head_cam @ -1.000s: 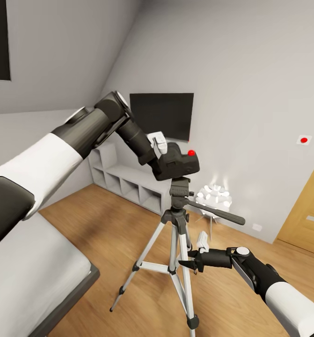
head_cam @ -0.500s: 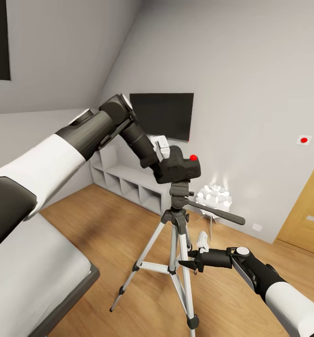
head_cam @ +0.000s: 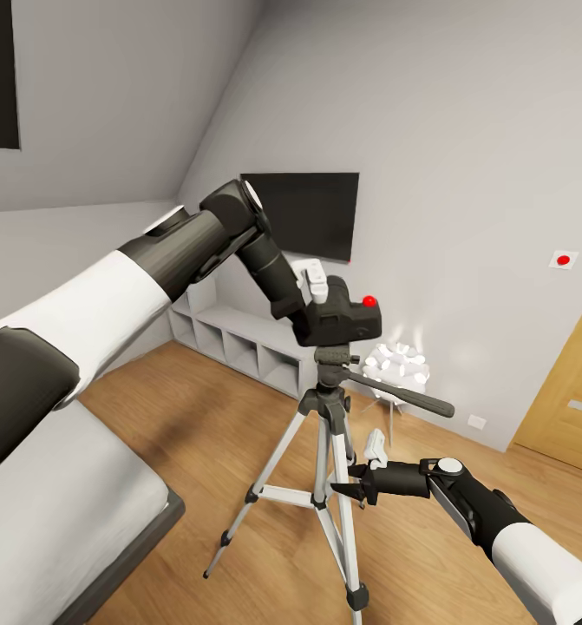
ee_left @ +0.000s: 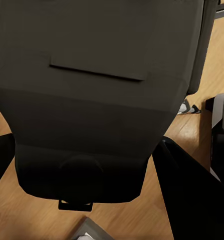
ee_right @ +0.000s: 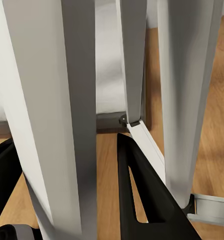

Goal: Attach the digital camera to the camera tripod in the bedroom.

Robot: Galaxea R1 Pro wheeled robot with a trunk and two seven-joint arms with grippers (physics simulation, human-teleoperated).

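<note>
**Over the pan head: seat the camera square**

Above the camera tripod point(head_cam: 330, 451), your left end effector point(head_cam: 318, 305) grips the digital camera point(head_cam: 347, 319), which sits on or just over the pan head (contact is hard to judge). Level the body and centre it before letting go. Your right end effector point(head_cam: 349, 486) brackets a silver leg point(ee_right: 51, 115), fingers either side; clamped or not, you cannot tell.
</note>
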